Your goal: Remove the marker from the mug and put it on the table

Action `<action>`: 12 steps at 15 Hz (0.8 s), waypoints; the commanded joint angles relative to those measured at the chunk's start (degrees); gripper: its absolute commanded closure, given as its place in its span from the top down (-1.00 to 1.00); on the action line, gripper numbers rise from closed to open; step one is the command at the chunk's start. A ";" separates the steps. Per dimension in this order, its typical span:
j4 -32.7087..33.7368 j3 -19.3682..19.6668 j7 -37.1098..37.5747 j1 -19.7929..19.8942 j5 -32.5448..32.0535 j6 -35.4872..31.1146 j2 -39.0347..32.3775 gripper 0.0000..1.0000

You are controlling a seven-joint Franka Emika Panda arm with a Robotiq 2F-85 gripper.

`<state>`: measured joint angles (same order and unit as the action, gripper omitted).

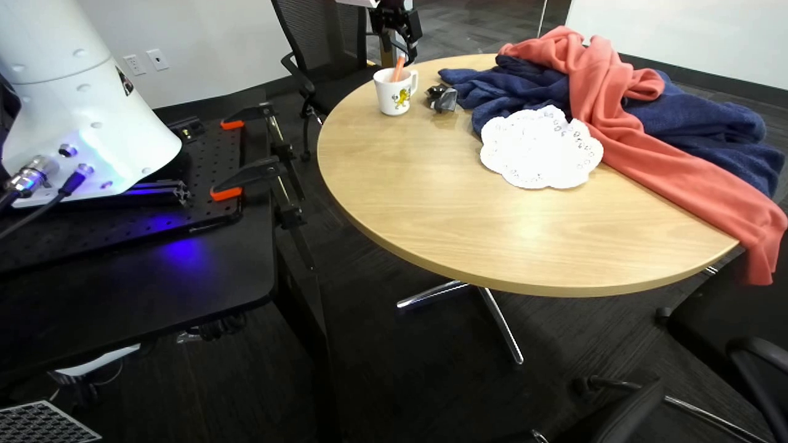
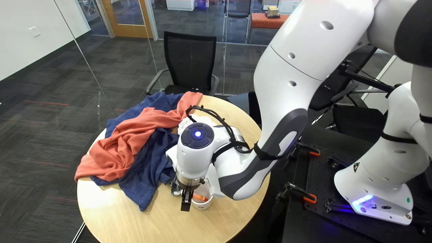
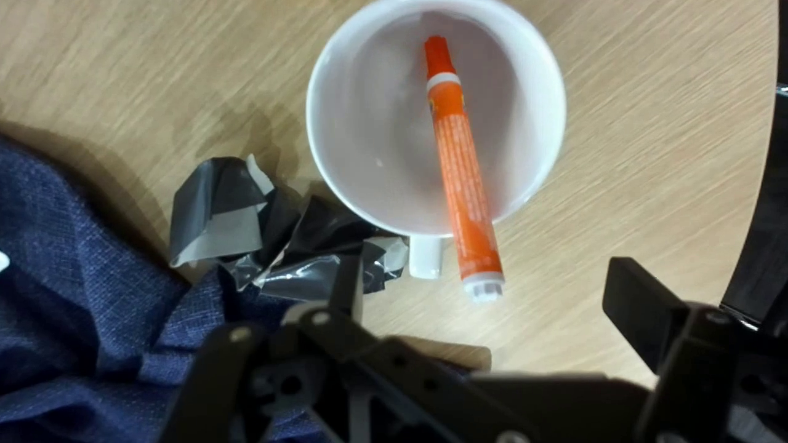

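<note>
Nearest in the wrist view, the Robotiq gripper (image 3: 486,277) stands spread wide. Beyond, the orange marker (image 3: 461,166) leans inside the white mug (image 3: 391,135), one end jutting out at half past five — just beside the handle (image 3: 426,258) at six. On the round wooden table (image 3: 646,154), crumpled black wrapping (image 3: 323,240) lies at eight o'clock of the mug, navy cloth (image 3: 98,301) beyond. In an exterior view, a white scalloped doily (image 1: 542,151) sits toward four o'clock — coral cloth (image 1: 652,166) past it.

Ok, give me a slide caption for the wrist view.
Orange marker leaning over the rim of a white mug on the table, beside a crumpled black scrap; gripper open and empty.
</note>
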<state>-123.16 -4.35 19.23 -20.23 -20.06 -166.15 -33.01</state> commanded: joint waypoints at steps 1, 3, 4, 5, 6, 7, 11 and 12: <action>1.94 2.93 -1.55 -3.41 3.35 -0.09 -1.43 0.77; 2.03 3.74 -1.56 -4.28 4.14 -0.19 -1.74 0.31; 1.95 4.12 -1.47 -4.64 4.42 -0.24 -1.79 0.13; 1.75 4.39 -1.34 -4.92 4.74 -0.28 -1.67 -0.01; 1.46 4.67 -1.19 -5.16 5.00 -0.40 -1.47 -0.15; 1.29 4.96 -1.07 -5.41 5.13 -0.44 -1.31 -0.33; 0.75 5.81 -0.72 -5.97 5.34 -0.44 -0.73 -0.90; 0.54 5.86 -0.61 -6.04 5.42 -0.35 -0.44 -1.00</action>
<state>-122.00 0.14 19.23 -24.83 -16.38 -166.15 -34.45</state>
